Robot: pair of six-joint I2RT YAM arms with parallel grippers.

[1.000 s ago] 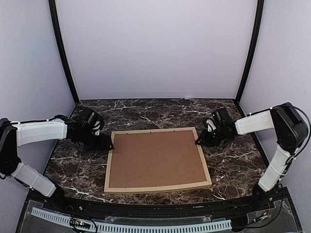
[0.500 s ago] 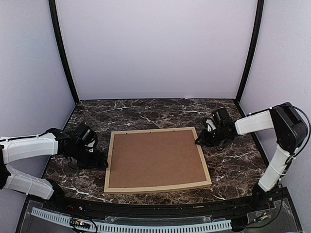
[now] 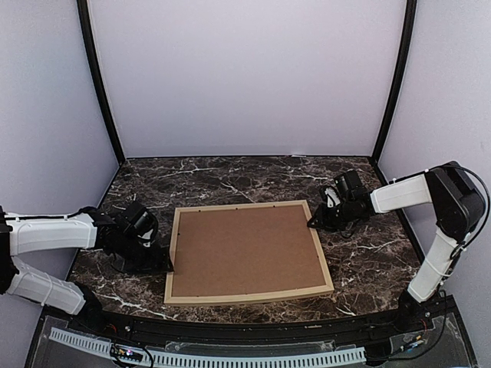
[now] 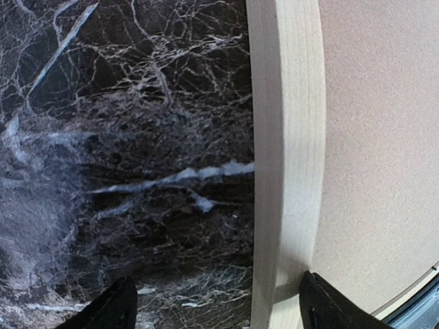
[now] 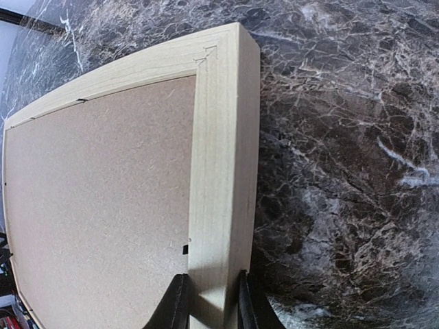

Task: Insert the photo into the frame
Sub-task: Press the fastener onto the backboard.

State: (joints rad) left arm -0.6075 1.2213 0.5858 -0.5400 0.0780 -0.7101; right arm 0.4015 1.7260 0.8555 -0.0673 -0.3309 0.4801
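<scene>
On a marble counter (image 3: 230,175) between lilac walls (image 3: 245,77), the right claw (image 5: 211,301) clamps the frame (image 3: 249,295) by its right rail while the left claw (image 4: 216,312) gapes astride the left.

**A:** What colour is seen on the frame (image 3: 249,296)?
**B:** A pale, light wood colour is seen, with thin faint lines in it.
**A:** And on the board (image 3: 245,249) inside it?
**B:** Plain brown is seen there, a little speckled, like cardboard.
**A:** How is the worktop (image 3: 230,172) coloured?
**B:** It is dark brown and black, and it is crossed by wiggly white lines, like marble.
**A:** And the robot?
**B:** The left arm (image 3: 54,230) and the right arm (image 3: 399,193) are white with black joints. The left hand (image 3: 159,259) and the right hand (image 3: 314,223) are black.
**A:** And the walls (image 3: 245,77)?
**B:** Very pale purple is seen, with black poles (image 3: 100,84) at the corners.
</scene>
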